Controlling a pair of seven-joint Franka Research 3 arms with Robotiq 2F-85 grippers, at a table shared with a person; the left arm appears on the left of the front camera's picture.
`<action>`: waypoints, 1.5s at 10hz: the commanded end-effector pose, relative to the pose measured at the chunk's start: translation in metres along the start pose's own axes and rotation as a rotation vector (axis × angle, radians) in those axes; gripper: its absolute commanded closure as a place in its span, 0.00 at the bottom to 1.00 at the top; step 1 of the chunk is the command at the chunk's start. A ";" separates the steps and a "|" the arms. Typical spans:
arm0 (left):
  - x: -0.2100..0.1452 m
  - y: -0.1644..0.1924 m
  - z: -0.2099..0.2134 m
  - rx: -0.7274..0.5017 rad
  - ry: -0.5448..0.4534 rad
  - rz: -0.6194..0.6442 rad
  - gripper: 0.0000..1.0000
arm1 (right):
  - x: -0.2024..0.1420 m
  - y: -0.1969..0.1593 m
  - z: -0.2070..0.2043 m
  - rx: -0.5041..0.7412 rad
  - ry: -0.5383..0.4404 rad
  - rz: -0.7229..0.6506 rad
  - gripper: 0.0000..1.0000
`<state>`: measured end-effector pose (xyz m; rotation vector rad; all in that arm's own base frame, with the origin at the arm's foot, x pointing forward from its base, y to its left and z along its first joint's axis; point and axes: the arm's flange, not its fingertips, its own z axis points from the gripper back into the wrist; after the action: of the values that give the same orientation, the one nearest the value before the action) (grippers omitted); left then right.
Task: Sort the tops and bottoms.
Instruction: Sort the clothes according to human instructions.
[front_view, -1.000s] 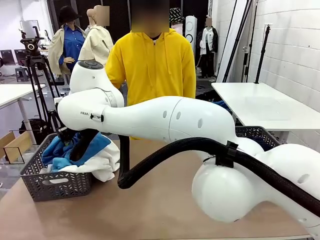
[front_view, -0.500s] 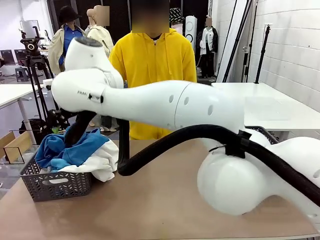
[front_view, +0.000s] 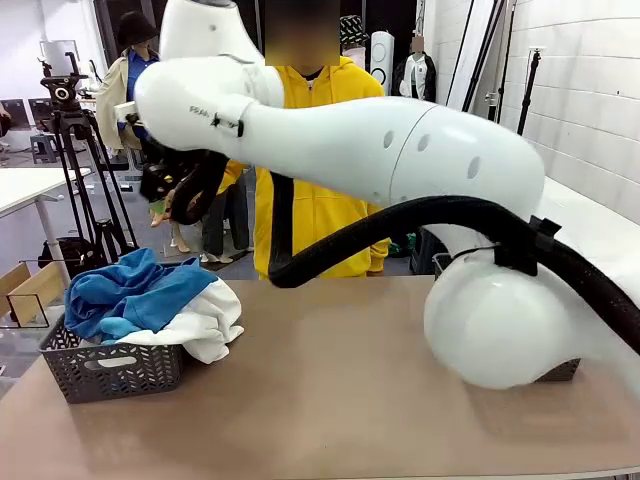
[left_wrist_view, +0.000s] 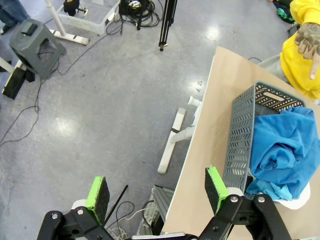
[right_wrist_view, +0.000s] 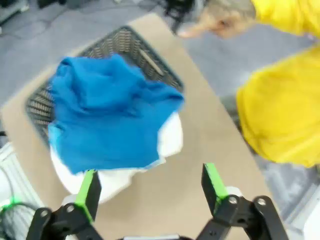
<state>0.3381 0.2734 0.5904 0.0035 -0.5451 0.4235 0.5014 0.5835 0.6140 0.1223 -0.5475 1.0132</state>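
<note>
With the blue garments (right_wrist_view: 107, 115) and white shirt (right_wrist_view: 170, 137) heaped in the grey basket (right_wrist_view: 135, 47) at lower left, sits nearer the right gripper (right_wrist_view: 150, 192), both grippers' jaws spread and empty.

White shirt (front_view: 195, 330) mostly under blue tops (front_view: 135, 295).

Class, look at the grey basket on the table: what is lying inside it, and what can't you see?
The grey basket holds a bright blue garment heaped on top, with a white shirt under it spilling over the rim. Anything lower in the basket is covered.
</note>
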 end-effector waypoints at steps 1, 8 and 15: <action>0.001 0.002 0.002 0.006 0.008 -0.011 0.00 | -0.030 -0.031 0.022 -0.064 0.087 -0.099 0.00; -0.015 -0.040 0.041 -0.026 -0.068 0.035 0.00 | -0.246 -0.038 0.063 -0.157 0.503 -0.336 0.00; -0.037 -0.153 0.111 -0.182 -0.166 0.037 0.00 | -0.117 -0.085 0.059 -0.159 0.642 -0.348 0.00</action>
<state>0.3217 0.1071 0.6835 -0.0984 -0.7270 0.4112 0.4949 0.4170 0.6101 -0.2329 -0.0137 0.6037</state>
